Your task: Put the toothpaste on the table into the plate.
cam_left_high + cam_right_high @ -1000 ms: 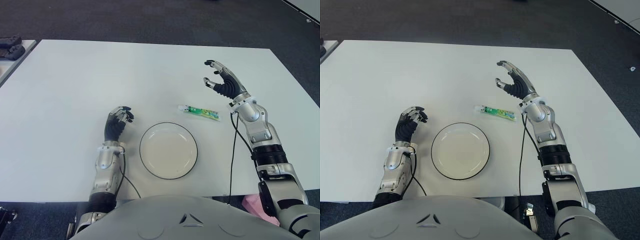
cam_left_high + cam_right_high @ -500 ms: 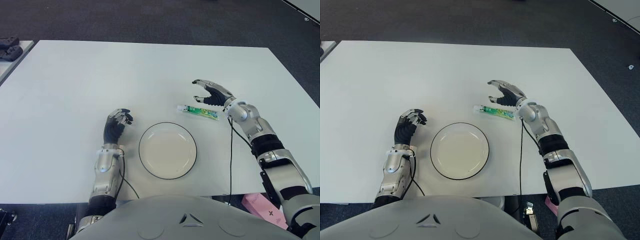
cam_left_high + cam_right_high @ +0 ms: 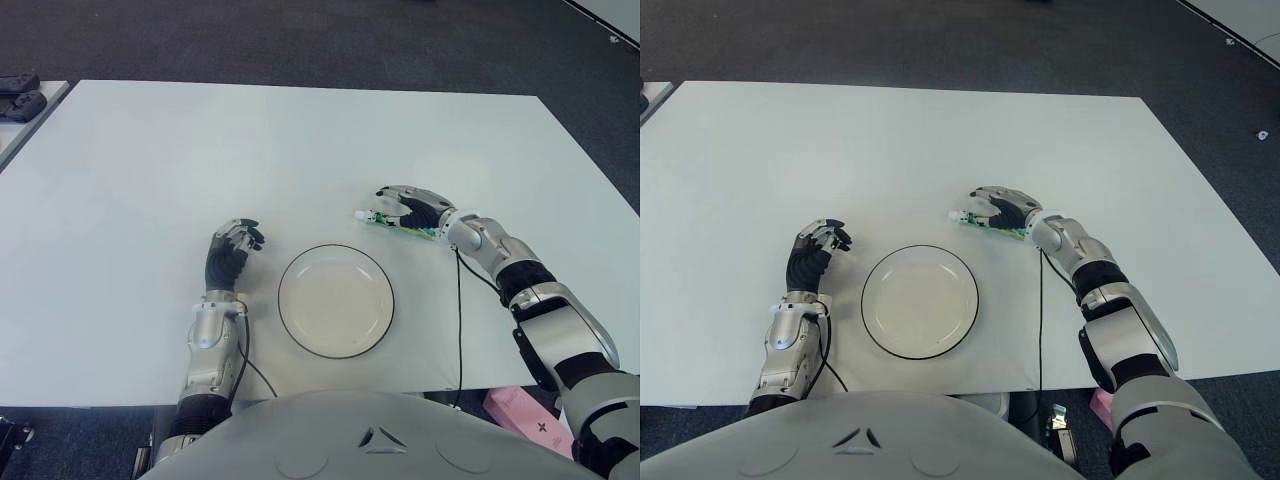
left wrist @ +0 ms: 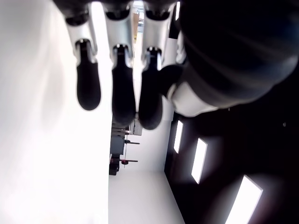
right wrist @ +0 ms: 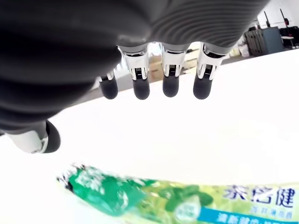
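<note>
Over the last second the right hand (image 3: 408,206) has dropped from a raised position beyond the toothpaste (image 3: 396,224) to sit low directly over the tube. Its fingers (image 5: 170,85), formerly spread upward, now arch over the tube without closing on it. The forearm has lowered toward the table (image 3: 150,170).

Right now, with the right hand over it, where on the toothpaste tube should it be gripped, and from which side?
Grip the toothpaste tube across its flat middle, coming from above. It lies flat on the table, cap toward the robot's left, just beyond the plate. The right hand hovers over it, its fingers spread and not yet closed. The left hand shows left of the plate.
</note>
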You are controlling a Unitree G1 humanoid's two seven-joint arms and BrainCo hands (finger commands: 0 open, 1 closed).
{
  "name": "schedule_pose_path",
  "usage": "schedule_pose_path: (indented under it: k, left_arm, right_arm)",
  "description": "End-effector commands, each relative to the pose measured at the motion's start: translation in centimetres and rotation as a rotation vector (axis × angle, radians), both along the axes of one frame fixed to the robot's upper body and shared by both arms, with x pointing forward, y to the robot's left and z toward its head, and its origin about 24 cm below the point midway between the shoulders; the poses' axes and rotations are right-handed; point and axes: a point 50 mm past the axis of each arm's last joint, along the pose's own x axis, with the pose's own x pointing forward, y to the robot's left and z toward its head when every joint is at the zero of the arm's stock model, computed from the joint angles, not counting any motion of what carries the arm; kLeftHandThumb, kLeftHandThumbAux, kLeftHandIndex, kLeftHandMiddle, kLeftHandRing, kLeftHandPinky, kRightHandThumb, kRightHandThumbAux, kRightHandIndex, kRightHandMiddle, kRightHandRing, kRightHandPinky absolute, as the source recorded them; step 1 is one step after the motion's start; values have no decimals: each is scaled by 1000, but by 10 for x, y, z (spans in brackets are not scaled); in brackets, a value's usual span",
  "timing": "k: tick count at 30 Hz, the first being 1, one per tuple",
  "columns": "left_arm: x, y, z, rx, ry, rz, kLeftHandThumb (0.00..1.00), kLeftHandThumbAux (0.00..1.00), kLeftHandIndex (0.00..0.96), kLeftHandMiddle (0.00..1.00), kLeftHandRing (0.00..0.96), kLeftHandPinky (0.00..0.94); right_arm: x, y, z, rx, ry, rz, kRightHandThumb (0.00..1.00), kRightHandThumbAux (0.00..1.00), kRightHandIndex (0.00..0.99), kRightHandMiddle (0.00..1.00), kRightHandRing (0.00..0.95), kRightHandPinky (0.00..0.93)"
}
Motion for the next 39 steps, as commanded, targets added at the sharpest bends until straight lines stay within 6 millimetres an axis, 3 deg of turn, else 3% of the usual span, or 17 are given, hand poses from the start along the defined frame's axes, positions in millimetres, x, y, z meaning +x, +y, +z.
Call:
schedule_pose_path:
  k: [1, 22, 39]
  left_arm:
    - [-3, -1, -3, -4, 18, 6, 698, 721, 432, 557, 543, 527]
    - [-8, -1, -3, 2, 14, 17, 697, 722, 432, 555, 540, 523]
    - [-11, 1, -4, 10, 15, 30, 696, 723, 431, 543, 528, 514]
  right_arm:
    - [1, 1, 0, -56, 7, 49, 486, 300, 0, 0, 0, 0]
    - [-17, -7, -18, -184, 85, 144, 517, 169, 0, 0, 0, 0]
    - [-33, -10, -48, -266, 111, 117, 528, 141, 0, 0, 0, 0]
